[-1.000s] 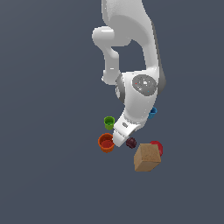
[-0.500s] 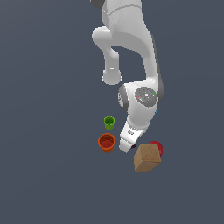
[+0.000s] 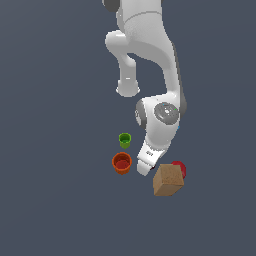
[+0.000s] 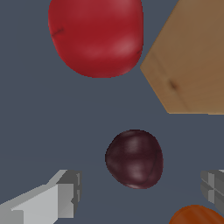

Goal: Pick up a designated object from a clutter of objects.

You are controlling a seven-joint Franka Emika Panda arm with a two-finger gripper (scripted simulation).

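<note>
Dark maroon ball (image 4: 134, 159) lies on the floor between the 2 fingers (image 4: 61, 197) of the gripper (image 4: 140, 192), untouched, slightly ahead of the tips. Jaws stand wide apart, holding nothing. Red ball (image 4: 96, 35), wooden cube (image 4: 192, 65) and orange cup (image 4: 197, 215) sit close by. Against 1 second ago, the arm has descended, hiding the ball from outside.

A plain dark grey-blue floor (image 3: 45, 210) fills the exterior view from upper left to lower right
</note>
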